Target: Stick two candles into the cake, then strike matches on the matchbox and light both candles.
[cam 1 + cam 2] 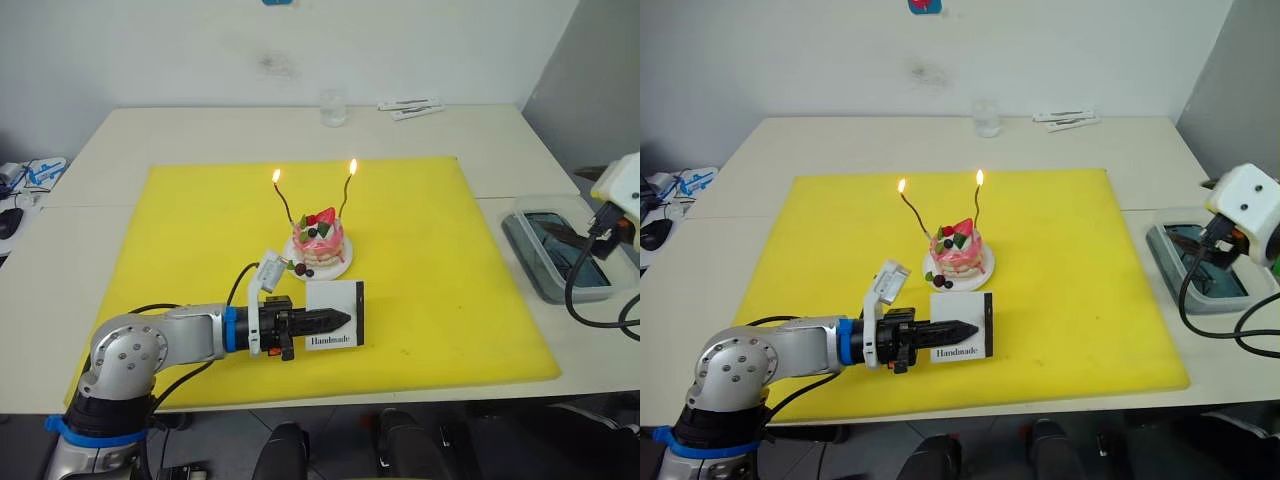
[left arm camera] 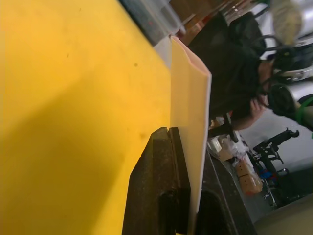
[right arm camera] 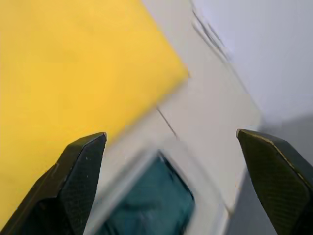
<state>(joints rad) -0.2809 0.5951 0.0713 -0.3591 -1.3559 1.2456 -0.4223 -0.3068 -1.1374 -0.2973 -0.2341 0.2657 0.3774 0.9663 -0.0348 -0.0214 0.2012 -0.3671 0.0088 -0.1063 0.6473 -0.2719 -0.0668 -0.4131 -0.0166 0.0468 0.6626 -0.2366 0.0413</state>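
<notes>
- Burning at their tips, both candles (image 1: pixel 284 200) stand upright in the cake (image 1: pixel 319 243) on the yellow mat (image 1: pixel 440 260).
- The left gripper (image 1: pixel 338 320), jaws closed on the matchbox (image 1: pixel 336 314), holds it upright just before the cake.
- The right gripper (image 3: pixel 171 191), jaws wide open, hangs well apart over a tray (image 1: pixel 556 250).

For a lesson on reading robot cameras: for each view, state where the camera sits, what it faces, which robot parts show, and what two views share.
Left and right eye views: head camera, looking down at the yellow mat, the cake and lit candles; left arm shows.
Left wrist view: along the left gripper, shut on the matchbox.
Right wrist view: along the open right gripper, over a tray.
Shared: eye and left wrist views show the matchbox.
</notes>
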